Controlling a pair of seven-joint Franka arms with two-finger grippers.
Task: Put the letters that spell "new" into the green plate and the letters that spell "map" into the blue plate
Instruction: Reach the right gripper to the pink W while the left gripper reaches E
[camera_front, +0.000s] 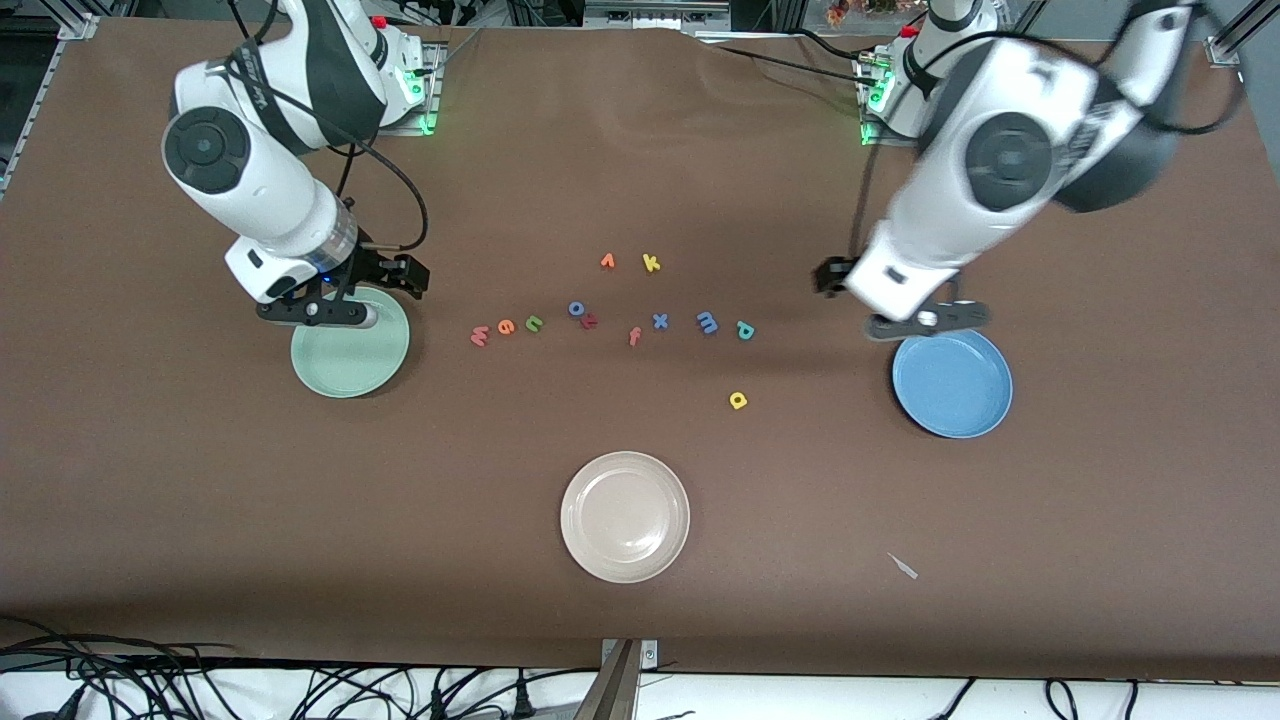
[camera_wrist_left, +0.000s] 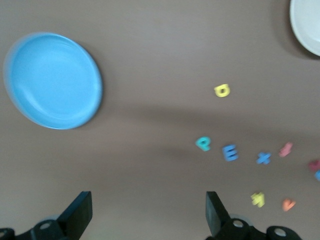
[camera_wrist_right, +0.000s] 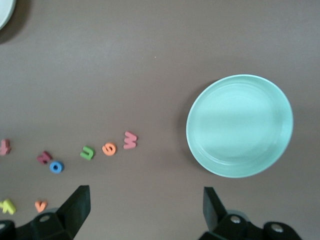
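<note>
The green plate (camera_front: 350, 352) (camera_wrist_right: 239, 125) lies toward the right arm's end of the table. My right gripper (camera_front: 345, 300) (camera_wrist_right: 146, 207) hangs open and empty over its rim. Beside it lie the pink w (camera_front: 479, 336) (camera_wrist_right: 130, 140), orange e (camera_front: 506, 325) (camera_wrist_right: 109, 148) and green n (camera_front: 534, 322) (camera_wrist_right: 87, 152). At the left arm's end, my left gripper (camera_front: 925, 318) (camera_wrist_left: 148, 210) hangs open and empty over the blue plate's (camera_front: 952, 385) (camera_wrist_left: 52, 80) rim. The blue m (camera_front: 707, 322) (camera_wrist_left: 230, 152) and teal p (camera_front: 745, 330) (camera_wrist_left: 203, 144) lie together. The yellow a (camera_front: 738, 400) (camera_wrist_left: 221, 90) sits nearer the camera.
A cream plate (camera_front: 625, 516) sits nearer the camera, mid-table. Other letters lie in the middle: blue o (camera_front: 577, 308), a dark red letter (camera_front: 589, 321), pink f (camera_front: 634, 336), blue x (camera_front: 660, 321), an orange letter (camera_front: 607, 261) and yellow k (camera_front: 651, 263).
</note>
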